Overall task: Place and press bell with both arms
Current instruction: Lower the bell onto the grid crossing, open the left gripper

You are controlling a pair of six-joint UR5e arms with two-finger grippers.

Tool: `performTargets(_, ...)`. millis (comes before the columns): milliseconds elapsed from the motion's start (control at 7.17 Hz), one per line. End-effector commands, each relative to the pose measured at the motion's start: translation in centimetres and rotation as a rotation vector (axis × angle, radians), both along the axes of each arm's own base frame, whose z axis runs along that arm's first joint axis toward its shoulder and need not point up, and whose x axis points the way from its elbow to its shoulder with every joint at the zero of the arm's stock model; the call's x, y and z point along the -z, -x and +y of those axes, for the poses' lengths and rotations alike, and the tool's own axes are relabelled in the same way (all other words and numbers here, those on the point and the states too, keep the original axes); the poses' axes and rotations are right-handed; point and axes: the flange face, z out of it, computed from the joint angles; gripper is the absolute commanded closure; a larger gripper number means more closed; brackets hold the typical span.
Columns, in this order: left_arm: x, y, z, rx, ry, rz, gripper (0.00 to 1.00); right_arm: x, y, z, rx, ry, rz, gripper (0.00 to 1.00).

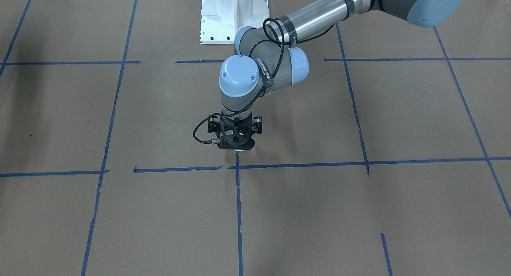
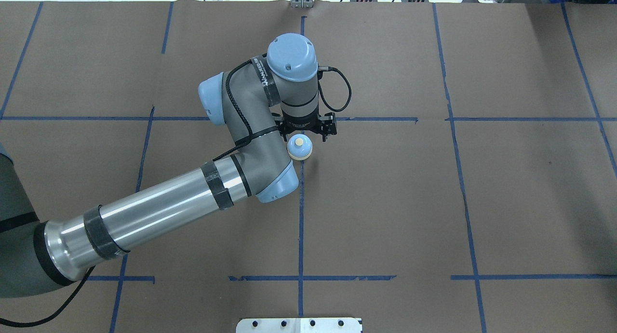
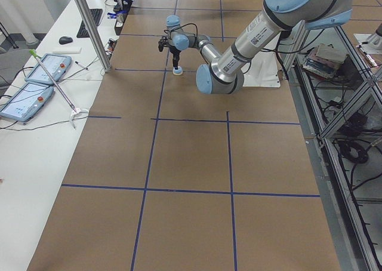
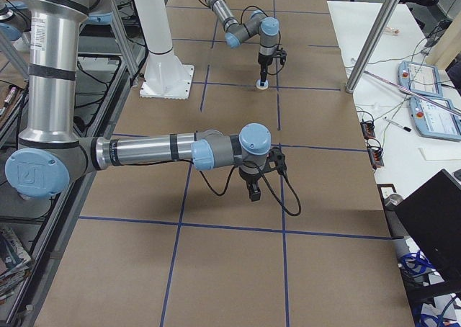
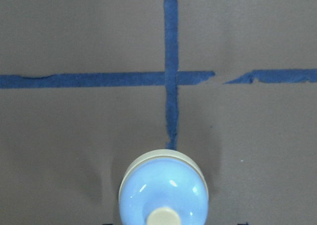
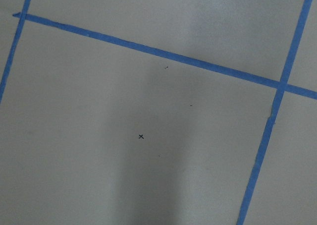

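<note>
Bell (image 2: pixel 299 147) noted upright on the desk (image 2: pixel 506 203), button up, seated on a blue tape line (image 5: pixel 171 106) just short of a crossing. Left hand (image 1: pixel 235 145) pointed straight down directly over it. Contact is not resolved, but the jaws are apart. Right hand (image 4: pixel 253 190) seen well apart from the bell, low over brown paper; whether its jaws are apart or together cannot be told. Left hand judged far nearer. A press from above by the right hand is judged blocked while the left arm (image 2: pixel 159 207) occupies that space.
</note>
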Motion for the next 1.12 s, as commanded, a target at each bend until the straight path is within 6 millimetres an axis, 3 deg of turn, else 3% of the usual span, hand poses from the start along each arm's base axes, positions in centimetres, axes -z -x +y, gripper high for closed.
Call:
performTargets(0, 1.9, 7.1, -2.1, 0.071, -0.043, 0.071, 0.01, 4.6, 1.1, -3.6, -0.093, 0.029, -0.02, 0.0)
performTargets(140, -0.7, 11.9, -1.6, 0.092, -0.05, 0.1, 0.0, 8.0, 4.5, -5.9, -0.117, 0.059, -0.033, 0.0)
performTargets(279, -4.1, 18.3, -1.8, 0.113, -0.039, 0.122, 0.01, 11.5, 7.5, -8.0, -0.149, 0.081, -0.042, 0.0)
performTargets(419, -8.5, 23.8, -0.8, 0.117, -0.044, 0.118, 0.01, 15.6, 11.8, -9.6, -0.182, 0.103, -0.047, 0.0)
performTargets(558, -12.4, 28.2, 0.8, 0.053, -0.16, 0.08, 0.01, 20.7, 17.4, -10.4, -0.237, 0.126, -0.044, 0.0)
performTargets(837, -20.7, 35.0, 1.7, 0.018, -0.209, -0.019, 0.01, 29.8, 30.4, -8.4, -0.338, 0.215, -0.068, 0.02)
performTargets(977, -23.8, 37.7, 1.9, -0.019, -0.248, -0.062, 0.01, 33.8, 36.4, -6.2, -0.423, 0.295, -0.09, 0.14)
